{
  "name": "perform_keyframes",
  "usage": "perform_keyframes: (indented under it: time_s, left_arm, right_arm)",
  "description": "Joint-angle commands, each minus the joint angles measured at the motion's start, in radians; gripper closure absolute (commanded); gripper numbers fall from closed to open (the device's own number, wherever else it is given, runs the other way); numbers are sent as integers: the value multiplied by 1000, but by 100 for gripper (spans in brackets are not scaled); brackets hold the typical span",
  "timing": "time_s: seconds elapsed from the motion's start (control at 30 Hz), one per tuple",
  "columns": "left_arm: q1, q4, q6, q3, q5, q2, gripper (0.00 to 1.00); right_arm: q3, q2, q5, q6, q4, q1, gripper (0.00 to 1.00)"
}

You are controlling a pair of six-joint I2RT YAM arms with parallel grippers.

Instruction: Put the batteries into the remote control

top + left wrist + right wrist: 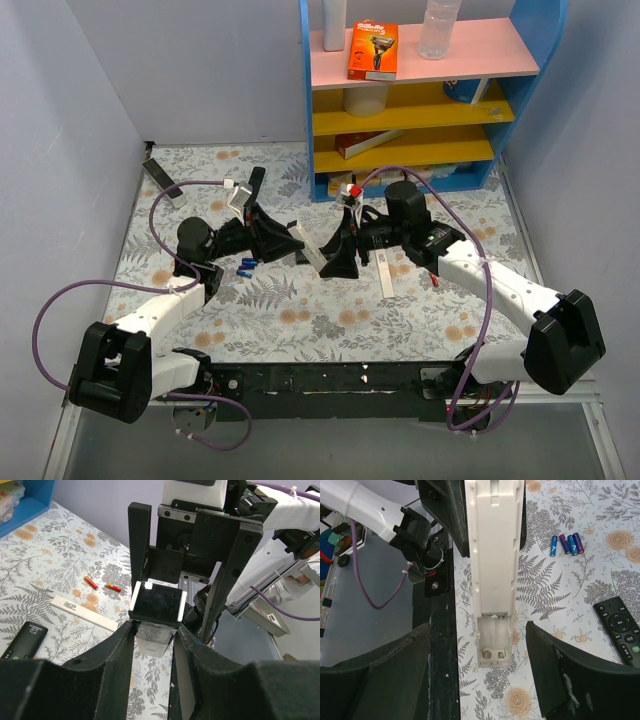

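My left gripper is shut on one end of the white remote control and holds it above the table; the gripped end shows between its fingers in the left wrist view. In the right wrist view the remote faces the camera with its battery compartment open and empty. My right gripper is open, its fingers apart on either side of that free end without touching it. Two red batteries lie on the cloth beyond the white back cover, which also shows in the top view.
Several blue cells lie together on the cloth. A black remote lies beside them; one also shows in the left wrist view. Another black remote lies far left. A blue shelf unit stands at the back.
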Motion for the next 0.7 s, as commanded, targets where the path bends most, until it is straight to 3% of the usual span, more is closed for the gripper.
perform_keyframes:
  time_s: [0.0, 0.13, 0.27, 0.37, 0.47, 0.5, 0.57, 0.63, 0.67]
  left_arm:
    - [-14, 58, -26, 43, 5, -10, 100]
    - [-15, 104, -57, 40, 3, -7, 100]
    - [-17, 137, -83, 37, -1, -3, 100]
    - [-17, 135, -86, 42, -1, 0, 100]
    - [-17, 118, -75, 42, -6, 3, 100]
    - [-17, 109, -72, 45, -10, 3, 100]
    - [-17, 65, -65, 49, -26, 3, 87]
    - [-17, -10, -39, 59, -49, -1, 65]
    - [-17, -50, -25, 65, -59, -10, 41]
  right_arm:
    - [-18, 17, -14, 17, 84, 9, 17]
    - [-11, 45, -16, 20, 104, 14, 17]
    - [-8, 57, -30, 20, 113, 26, 24]
    - [-11, 59, -42, 20, 114, 29, 34]
    - [-12, 50, -39, 15, 102, 29, 53]
    - [-11, 44, -27, 11, 95, 29, 66]
    - [-5, 37, 21, -11, 64, 29, 77]
    - [20, 34, 76, -32, -12, 29, 83]
    - [26, 34, 131, -53, -39, 31, 83]
